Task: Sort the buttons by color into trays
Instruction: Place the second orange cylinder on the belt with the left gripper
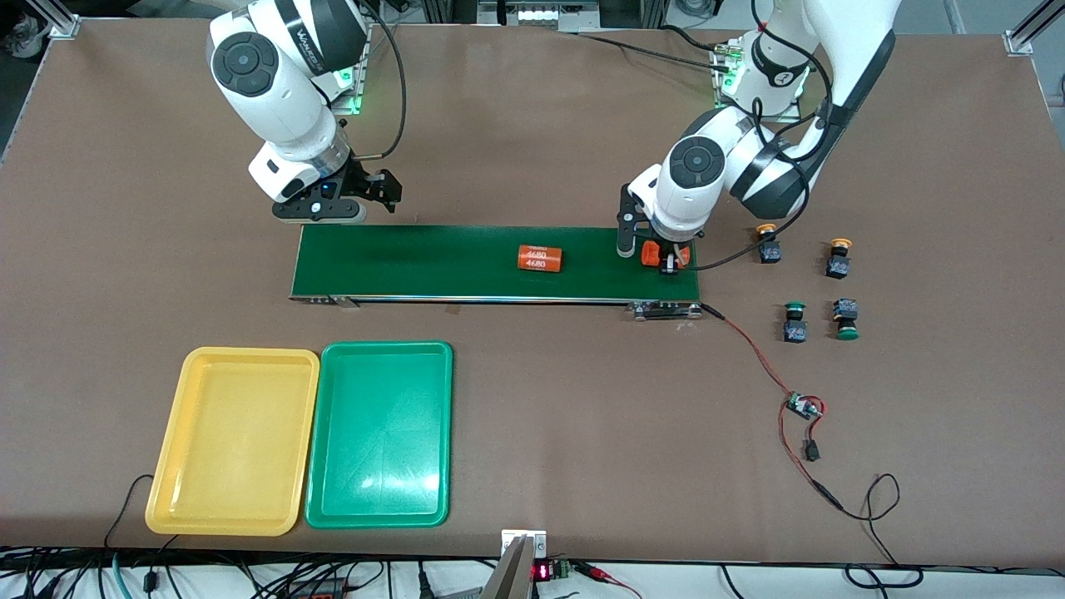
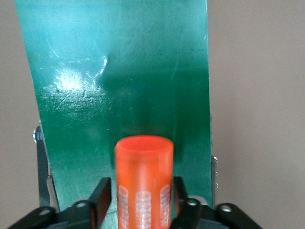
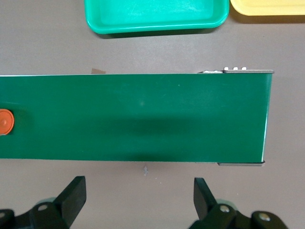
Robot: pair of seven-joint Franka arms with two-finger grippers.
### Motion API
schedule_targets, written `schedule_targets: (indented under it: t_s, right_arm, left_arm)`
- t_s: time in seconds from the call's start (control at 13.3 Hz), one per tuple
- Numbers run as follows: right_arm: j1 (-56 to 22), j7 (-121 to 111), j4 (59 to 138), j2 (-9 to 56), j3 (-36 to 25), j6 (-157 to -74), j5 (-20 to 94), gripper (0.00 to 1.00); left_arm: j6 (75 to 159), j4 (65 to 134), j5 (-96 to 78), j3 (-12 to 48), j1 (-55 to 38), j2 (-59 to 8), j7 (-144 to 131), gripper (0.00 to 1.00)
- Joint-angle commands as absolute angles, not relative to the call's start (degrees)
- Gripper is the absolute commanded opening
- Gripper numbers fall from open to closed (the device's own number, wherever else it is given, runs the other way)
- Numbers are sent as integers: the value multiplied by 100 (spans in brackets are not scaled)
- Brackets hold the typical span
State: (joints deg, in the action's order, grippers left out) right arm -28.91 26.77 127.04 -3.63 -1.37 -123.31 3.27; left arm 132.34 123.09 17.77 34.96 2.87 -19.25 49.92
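Note:
Two buttons with yellow-orange caps and two with green caps stand on the table at the left arm's end, beside the belt. The yellow tray and green tray lie side by side, nearer the front camera than the belt. My left gripper is low over the belt's end. An orange cylinder lies between its fingers, with a thin gap at one finger. My right gripper hangs open and holds nothing, beside the belt's other end.
The long dark-green conveyor belt carries a second orange cylinder at its middle. A small circuit board on red-black wires lies nearer the front camera than the buttons. The right wrist view shows the green tray and yellow tray.

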Motion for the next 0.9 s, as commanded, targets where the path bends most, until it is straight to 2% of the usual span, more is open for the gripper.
schedule_targets:
  t_s: [0.0, 0.23, 0.6, 0.83]
  right_arm:
    - [-2909, 2769, 12656, -325, -123, -12261, 396, 100]
    - [-2918, 2733, 12656, -316, -114, -12261, 395, 100]
    - [-2918, 2777, 12656, -316, -114, -12252, 387, 100]
    - [-2927, 2777, 12656, -325, -114, -12252, 387, 100]
  left_arm:
    - [13192, 12217, 1601, 3481, 333, -1585, 4992, 100]
    - [13184, 12217, 1082, 3375, 1078, -1213, 5036, 100]
    - [13271, 12103, 741, 2129, 1318, -1362, 4862, 100]
    - [13271, 12059, 422, 1767, 1485, -1546, 3407, 100]
